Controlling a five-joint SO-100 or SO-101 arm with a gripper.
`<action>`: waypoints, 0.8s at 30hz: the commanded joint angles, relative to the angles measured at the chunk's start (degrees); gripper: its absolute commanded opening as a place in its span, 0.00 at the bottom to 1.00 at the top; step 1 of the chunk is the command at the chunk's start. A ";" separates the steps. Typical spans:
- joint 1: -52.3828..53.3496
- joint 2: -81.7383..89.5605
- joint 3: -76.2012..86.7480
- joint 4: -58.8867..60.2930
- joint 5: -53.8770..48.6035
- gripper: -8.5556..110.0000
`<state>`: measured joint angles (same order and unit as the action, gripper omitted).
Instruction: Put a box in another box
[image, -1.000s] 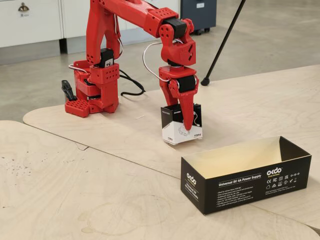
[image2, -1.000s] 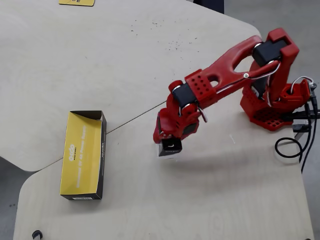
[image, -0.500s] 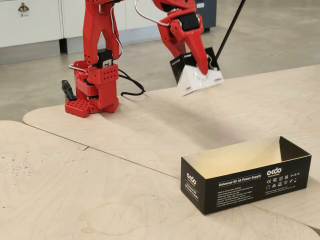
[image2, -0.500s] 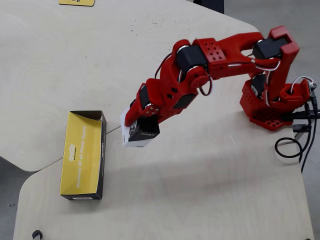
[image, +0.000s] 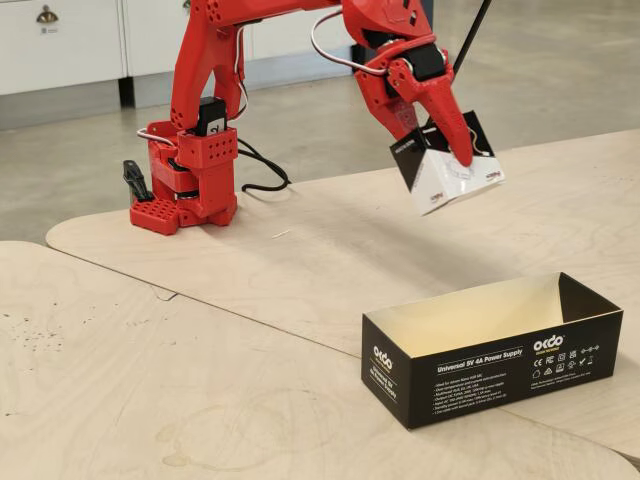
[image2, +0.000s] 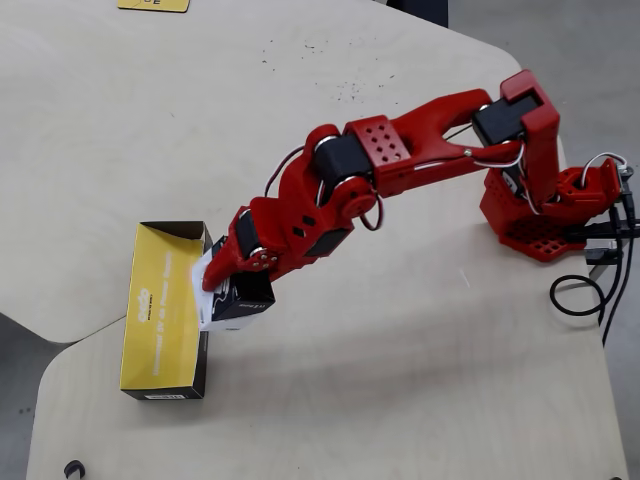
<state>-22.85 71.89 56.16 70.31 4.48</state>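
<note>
One small box (image: 447, 170), tilted, held aloft in the closed red claw (image: 455, 150), above the bench (image: 300, 250) near the long box (image: 490, 350), open side up. Risk, judged: tilt catches the near wall, tipping the box outside.

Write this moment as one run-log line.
jaws: shut on small box | small box: airborne, tilted | long black box: open, empty, on table

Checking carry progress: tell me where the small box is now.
The small box hangs tilted in the gripper, above the table, upper right in the fixed view, short of the long black box.
</note>
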 joint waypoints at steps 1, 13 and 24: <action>0.88 1.23 -4.31 -5.10 -2.99 0.14; 3.25 -3.52 2.29 -23.82 -10.99 0.13; 3.16 -9.93 8.79 -33.75 -13.36 0.14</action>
<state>-20.04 60.38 64.86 39.90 -8.17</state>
